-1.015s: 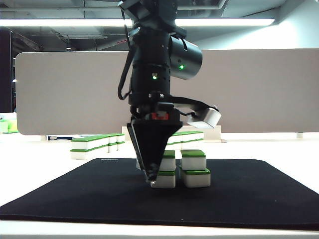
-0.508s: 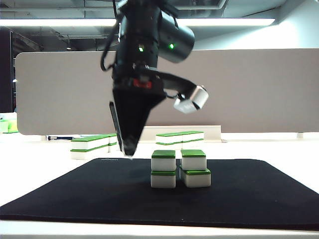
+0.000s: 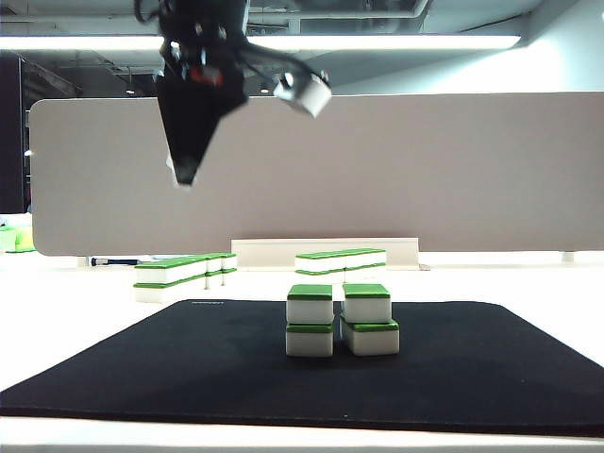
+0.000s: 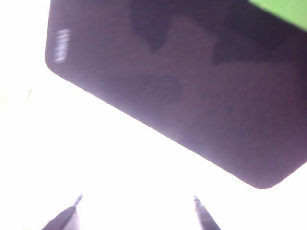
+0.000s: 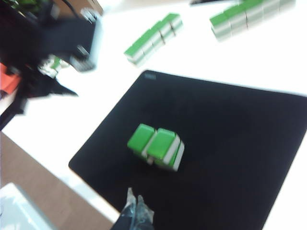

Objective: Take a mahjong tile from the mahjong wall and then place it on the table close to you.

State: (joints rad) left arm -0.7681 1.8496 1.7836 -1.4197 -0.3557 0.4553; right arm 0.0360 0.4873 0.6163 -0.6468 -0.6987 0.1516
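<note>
The mahjong wall [image 3: 340, 319] is a short two-high stack of white tiles with green tops, standing mid-mat; the right wrist view shows the wall [image 5: 156, 145] too. My left gripper [image 3: 186, 176] hangs high above the table, up and left of the wall, pointing down. In its own view the left gripper [image 4: 136, 203] is open over the white table [image 4: 96, 158], with nothing between the fingers; one green tile corner [image 4: 283, 9] shows at the edge. My right gripper [image 5: 135, 199] is shut and empty, over the black mat's near side, short of the wall.
The black mat [image 3: 189, 368] covers the table's middle. Two more tile rows lie beyond it, one at the left [image 3: 179, 274] and one behind the wall [image 3: 340, 260]. A beige divider panel [image 3: 453, 170] closes the back. The left arm [image 5: 53, 43] shows blurred.
The left gripper has lifted from beside the wall's lower left tile, rising up and to the left with nothing in it. All the tiles stayed put.
</note>
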